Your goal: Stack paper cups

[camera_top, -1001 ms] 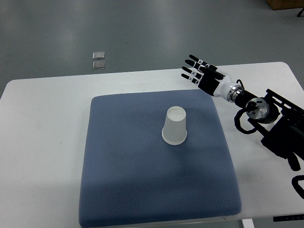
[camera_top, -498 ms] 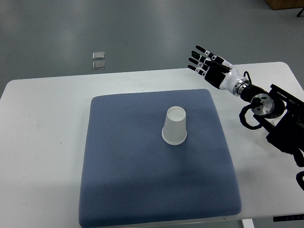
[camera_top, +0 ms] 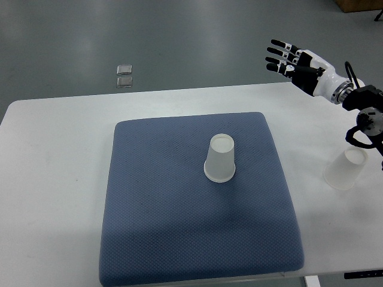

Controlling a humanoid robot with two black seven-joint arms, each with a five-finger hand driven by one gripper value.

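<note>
Two paper cups stand upside down and well apart: one [camera_top: 220, 158] on the blue mat [camera_top: 149, 227], the other [camera_top: 346, 169] on the white surface [camera_top: 54, 179] near its right edge. The right hand [camera_top: 293, 58] hovers empty, fingers spread. A careless reach could knock the light edge cup off or crush it.

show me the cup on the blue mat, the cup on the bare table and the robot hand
upside-down white paper cup on blue mat [camera_top: 219, 159], top view, side wall
second translucent white cup on table [camera_top: 347, 169], top view, side wall
right hand [camera_top: 297, 63], top view, palm
</note>
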